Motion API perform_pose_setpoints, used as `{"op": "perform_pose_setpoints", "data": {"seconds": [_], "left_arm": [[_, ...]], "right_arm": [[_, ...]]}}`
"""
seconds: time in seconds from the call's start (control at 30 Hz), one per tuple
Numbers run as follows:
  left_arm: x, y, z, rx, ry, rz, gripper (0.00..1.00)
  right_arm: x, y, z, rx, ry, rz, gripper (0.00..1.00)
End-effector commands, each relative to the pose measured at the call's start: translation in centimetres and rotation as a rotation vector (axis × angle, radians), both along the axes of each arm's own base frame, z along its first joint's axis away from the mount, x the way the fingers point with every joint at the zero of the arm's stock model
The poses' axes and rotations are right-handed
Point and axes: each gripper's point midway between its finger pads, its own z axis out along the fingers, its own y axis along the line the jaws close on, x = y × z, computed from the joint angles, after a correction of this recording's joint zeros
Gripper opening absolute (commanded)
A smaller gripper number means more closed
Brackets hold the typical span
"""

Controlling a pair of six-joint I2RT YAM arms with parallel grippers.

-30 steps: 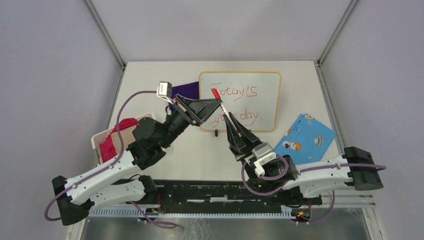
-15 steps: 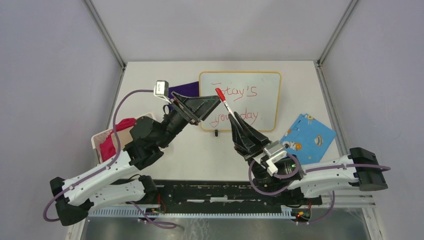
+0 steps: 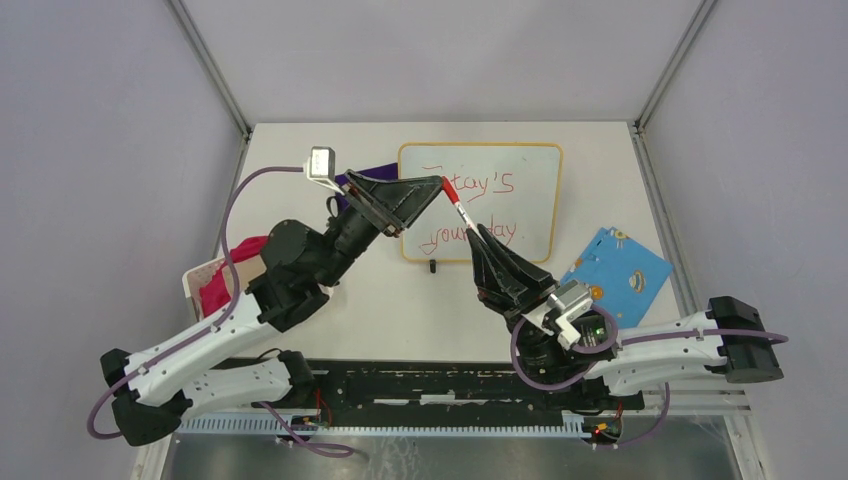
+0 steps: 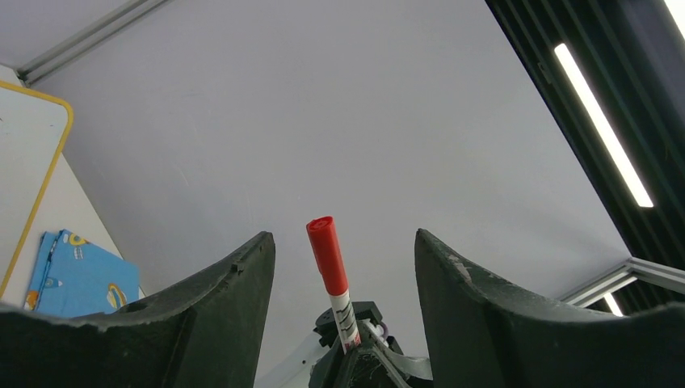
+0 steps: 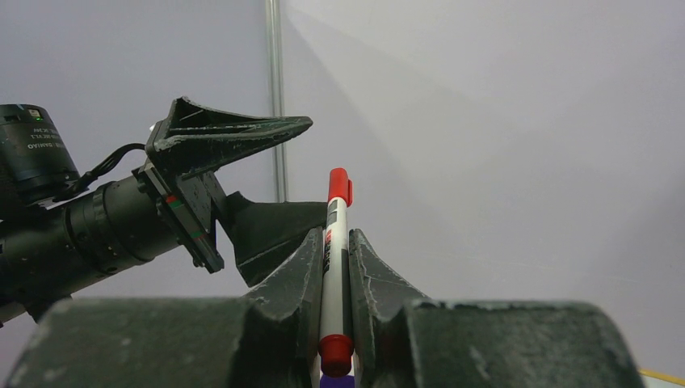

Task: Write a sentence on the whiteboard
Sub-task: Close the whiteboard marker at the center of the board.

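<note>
The whiteboard (image 3: 532, 215) stands at the back of the table, its yellow-framed corner (image 4: 24, 153) also in the left wrist view. The sentence (image 3: 486, 184) runs across it in red, in two lines, partly hidden by the arms. My right gripper (image 3: 476, 231) (image 5: 333, 239) is shut on a white marker (image 3: 465, 215) (image 5: 334, 242), held above the board. The marker's red cap (image 3: 451, 191) (image 4: 327, 252) points at my left gripper (image 3: 436, 186) (image 4: 339, 242). That gripper is open, its fingers on either side of the cap and apart from it.
A blue patterned card (image 3: 612, 275) (image 4: 73, 271) lies right of the board. Purple cloth (image 3: 372, 176) lies left of it, under my left arm. A white bin with pink cloth (image 3: 222, 284) sits at the table's left edge. A small black foot (image 3: 432, 266) sticks out below the board.
My left gripper has opened and let go of the red cap, which stays on the marker. My right arm has shifted right with the marker in its grip.
</note>
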Motion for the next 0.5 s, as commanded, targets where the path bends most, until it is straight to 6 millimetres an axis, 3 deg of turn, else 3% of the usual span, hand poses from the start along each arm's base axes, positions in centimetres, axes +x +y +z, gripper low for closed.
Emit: {"op": "perform_pose_setpoints", "data": {"seconds": [0.0,0.17,0.47], "left_arm": [[0.1,0.57,2.54,-0.009,-0.072,0.044,0.69],[0.54,-0.08,1.69,0.017,-0.039,0.039,0.64],[0.01,-0.39,2.05,0.007,-0.057,0.007,0.53]], "right_arm": [[-0.22,-3.68,2.53,0.221,-0.008,0.026,0.0],[-0.25,-3.43,2.49,0.211,-0.009,0.03,0.0],[-0.22,-3.37,2.41,0.208,-0.007,0.029,0.0]]}}
